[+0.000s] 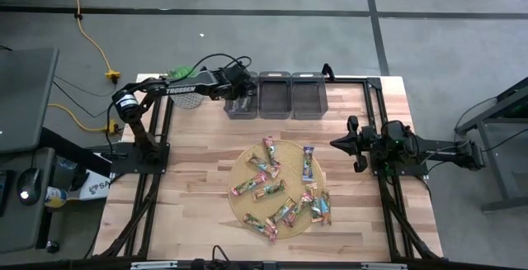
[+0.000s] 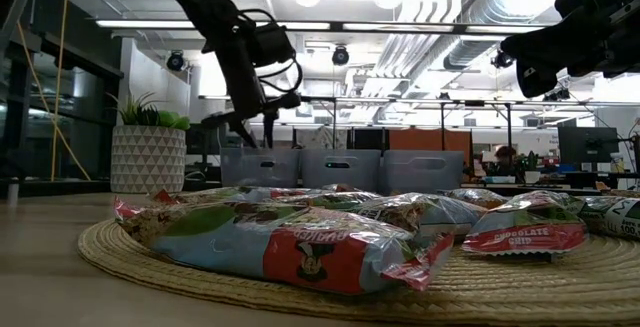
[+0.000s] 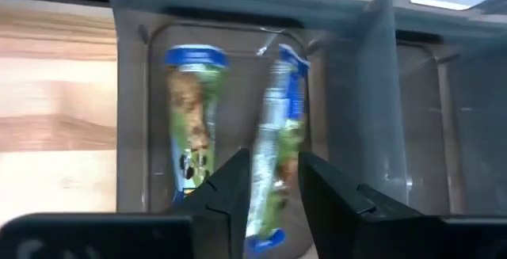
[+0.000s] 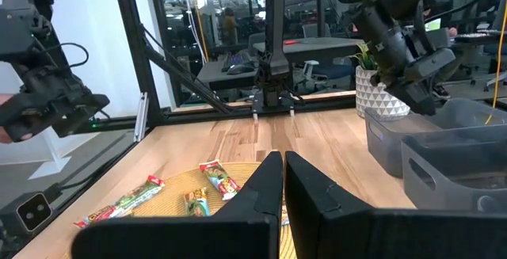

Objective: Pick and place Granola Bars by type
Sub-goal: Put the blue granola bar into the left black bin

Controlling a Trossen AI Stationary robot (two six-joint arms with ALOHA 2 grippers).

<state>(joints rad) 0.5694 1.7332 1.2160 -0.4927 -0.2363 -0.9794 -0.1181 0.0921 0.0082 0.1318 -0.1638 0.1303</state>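
My left gripper (image 1: 240,97) (image 3: 273,164) reaches slanting down into the leftmost grey bin (image 1: 230,110) of three at the table's far edge. Its fingers stand slightly apart, so it is open, with a blue-and-green granola bar (image 3: 279,108) between them. That bar is tilted, its far end near the bin's far wall. A second blue-and-green bar (image 3: 192,124) lies flat on the bin floor beside it. Several more bars (image 1: 272,189) lie on the round woven mat (image 1: 238,206) at mid-table. My right gripper (image 1: 334,144) (image 4: 283,164) waits shut at the right, clear of everything. My left gripper has one finger (image 3: 236,181) on each long side of the tilted bar, about its near half (image 3: 268,181), coming from above at a slant and lying along the bar. Whether the fingers still touch the wrapper cannot be told.
The middle bin (image 1: 275,97) and right bin (image 1: 308,97) stand beside the left one. A white plant pot (image 2: 147,157) stands at the far left corner. Black frame rails (image 1: 375,121) run along the table's sides. Bare wood lies between mat and bins.
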